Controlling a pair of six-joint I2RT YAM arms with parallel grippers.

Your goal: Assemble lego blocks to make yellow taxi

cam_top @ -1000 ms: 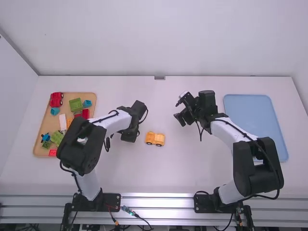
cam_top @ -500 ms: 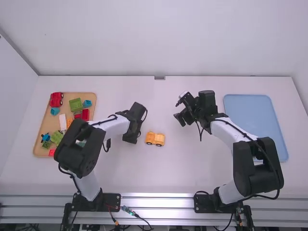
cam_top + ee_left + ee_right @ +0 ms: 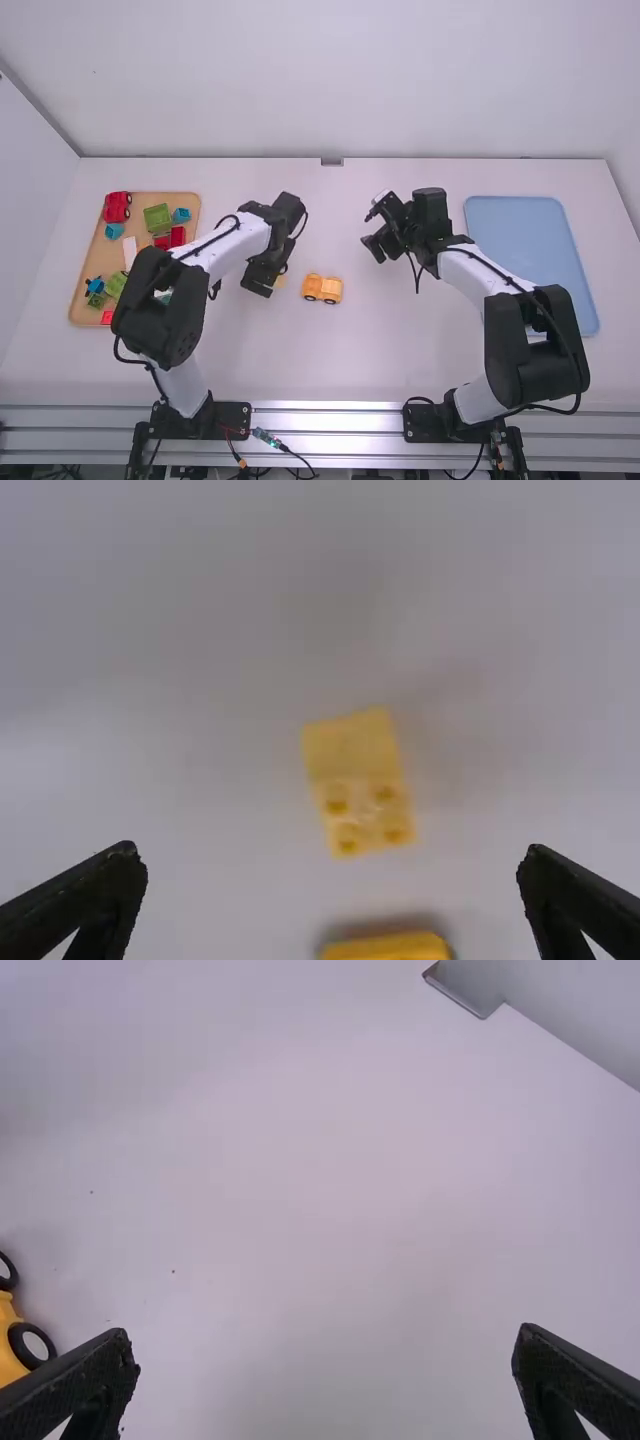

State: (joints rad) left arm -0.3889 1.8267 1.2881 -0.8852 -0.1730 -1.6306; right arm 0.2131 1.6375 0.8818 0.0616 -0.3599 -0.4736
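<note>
we see the yellow car body [image 3: 322, 289] on its wheels near the middle of the bench [image 3: 400, 350], well in from every edge. the small yellow block [image 3: 362, 785] lies flat just beside it, towards the bench's left edge, with studs up at one end. the left gripper [image 3: 258, 285] is low by the block, fingers spread wide, clamped on nothing. the right gripper [image 3: 375, 247] is on the car's other side, fingers also wide apart, with a gap between it and the car. we have the wooden tray [image 3: 83, 290] along the bench's left edge, red car [image 3: 117, 205] in its far left corner, and the blue tray [image 3: 530, 260] near the right edge.
</note>
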